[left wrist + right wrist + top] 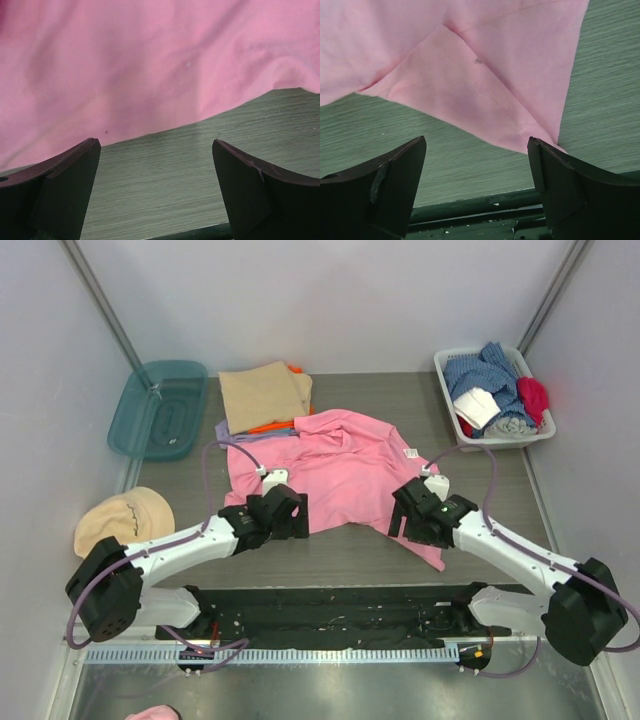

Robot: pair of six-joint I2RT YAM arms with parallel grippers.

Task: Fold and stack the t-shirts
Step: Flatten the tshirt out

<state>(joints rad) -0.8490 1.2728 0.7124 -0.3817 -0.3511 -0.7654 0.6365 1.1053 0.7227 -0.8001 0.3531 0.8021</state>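
2 arms reach the near hem of the pink t-shirt (340, 465), which lies rumpled and unfolded mid-table. The left gripper (293, 512) and the right gripper (405, 510) each stand spread wide, holding nothing, with bare table (350, 548) between their fingers. Behind, a tan t-shirt (265, 395) tops a folded stack; an orange shirt (275, 426) and seemingly a lilac shirt (226, 430) beneath are mostly hidden.

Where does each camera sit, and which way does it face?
Top external: overhead, behind the robot, looking down at the table and pink t-shirt; left arm and right arm show.
Left wrist: on the left arm, facing the t-shirt's edge; open left gripper shows.
Right wrist: on the right arm, facing the t-shirt's corner; open right gripper shows.
Shared: all see the pink t-shirt.
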